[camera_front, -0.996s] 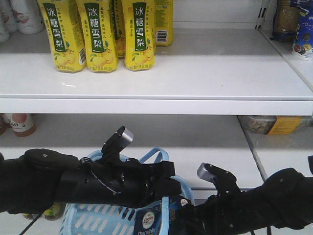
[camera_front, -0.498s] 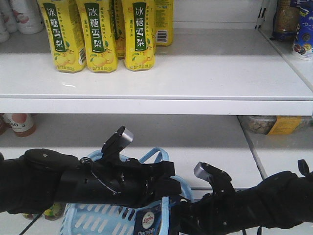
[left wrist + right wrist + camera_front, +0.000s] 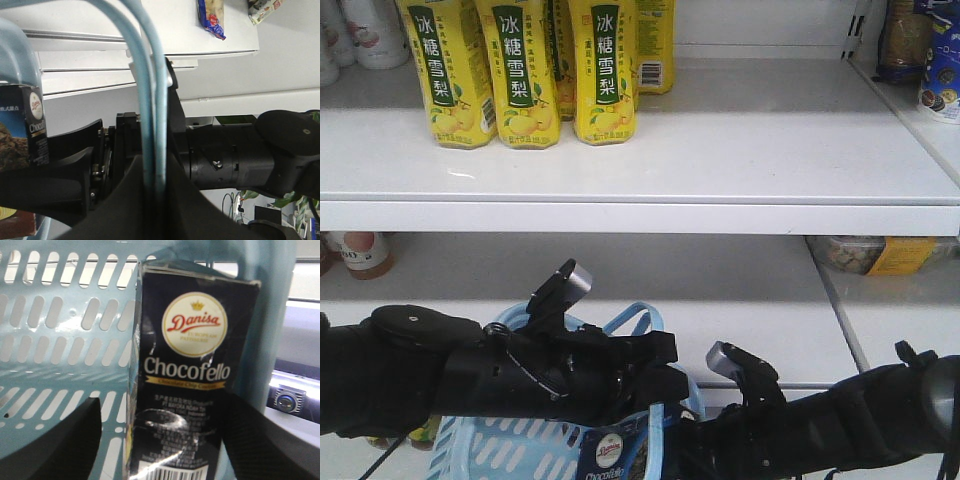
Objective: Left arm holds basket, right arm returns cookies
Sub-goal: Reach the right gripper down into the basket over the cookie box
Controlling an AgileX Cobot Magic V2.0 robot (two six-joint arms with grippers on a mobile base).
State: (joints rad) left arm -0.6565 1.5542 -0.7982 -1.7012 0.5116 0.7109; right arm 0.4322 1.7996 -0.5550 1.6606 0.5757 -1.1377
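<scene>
The light blue basket (image 3: 520,445) hangs low in the front view under the bulky left arm (image 3: 430,370). In the left wrist view its two loop handles (image 3: 150,100) run between the fingers of my left gripper (image 3: 154,185), which is shut on them. The cookies (image 3: 185,365), a dark "Chocofello" box, stand upright against the basket's slotted wall (image 3: 60,340). My right gripper (image 3: 162,440) is open around the box's lower part, with a gap on the left side and the right finger at its edge. The box top also shows in the front view as the cookies (image 3: 610,455), beside the right arm (image 3: 840,420).
Yellow pear-drink bottles (image 3: 520,70) stand at the left of the upper white shelf (image 3: 740,150), whose front edge (image 3: 640,215) runs above both arms. Packets (image 3: 940,60) sit far right. A plastic tub (image 3: 880,255) and a jar (image 3: 360,250) are on the lower shelf.
The right arm has slid left and lower toward the basket. The basket and cookie box have shifted slightly left and down. The left arm has barely moved.
</scene>
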